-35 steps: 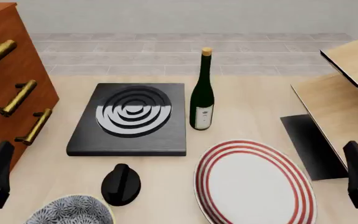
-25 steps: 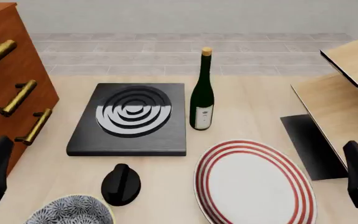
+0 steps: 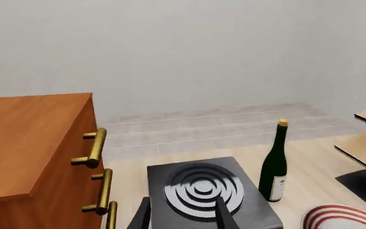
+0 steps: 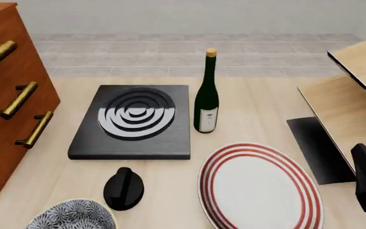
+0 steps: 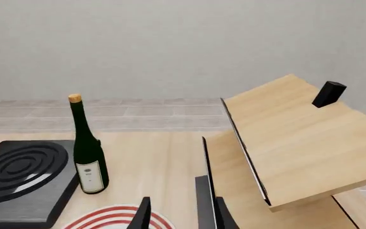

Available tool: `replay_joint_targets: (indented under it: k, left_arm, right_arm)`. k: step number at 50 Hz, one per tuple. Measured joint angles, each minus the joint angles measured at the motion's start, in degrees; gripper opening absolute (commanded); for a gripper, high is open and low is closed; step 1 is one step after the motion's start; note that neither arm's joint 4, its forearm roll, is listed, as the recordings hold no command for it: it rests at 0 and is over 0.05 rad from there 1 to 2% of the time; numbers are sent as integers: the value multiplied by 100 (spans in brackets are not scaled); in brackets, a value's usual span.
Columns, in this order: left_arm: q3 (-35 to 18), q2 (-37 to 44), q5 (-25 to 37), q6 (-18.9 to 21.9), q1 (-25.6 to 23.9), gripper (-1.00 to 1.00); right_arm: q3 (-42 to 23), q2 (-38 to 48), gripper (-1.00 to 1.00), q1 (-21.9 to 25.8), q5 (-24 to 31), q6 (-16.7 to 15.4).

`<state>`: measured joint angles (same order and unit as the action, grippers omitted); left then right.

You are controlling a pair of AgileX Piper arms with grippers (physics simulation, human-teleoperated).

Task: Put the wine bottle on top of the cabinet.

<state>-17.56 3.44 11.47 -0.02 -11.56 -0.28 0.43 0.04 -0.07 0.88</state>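
The wine bottle stands upright on the surface, just right of the black burner plate; its white label is too small to read. The cabinet stands at far left. The striped plate and patterned bowl hold nothing. The left hand and right hand are each open, holding nothing.

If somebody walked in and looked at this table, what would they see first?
Probably the tall green wine bottle, standing upright in the middle of the table with nothing holding it. Right beside it on the left lies a black slab with silver rings, and in front sits a big white plate with red stripes. The reddish-brown cabinet with brass handles fills the left edge.
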Motion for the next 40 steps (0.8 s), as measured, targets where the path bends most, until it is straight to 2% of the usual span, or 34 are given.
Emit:
replay_joint_targets:
  k: [15, 40]
  left_arm:
    - [-309, 1022, -522, -119, -702, 100]
    - [-848, 3084, -1958, -148, -1601, 100]
  right_arm:
    - [0, -17, 100, 2, 2, -6]
    - [-6, -30, 100, -6, -1, 16]
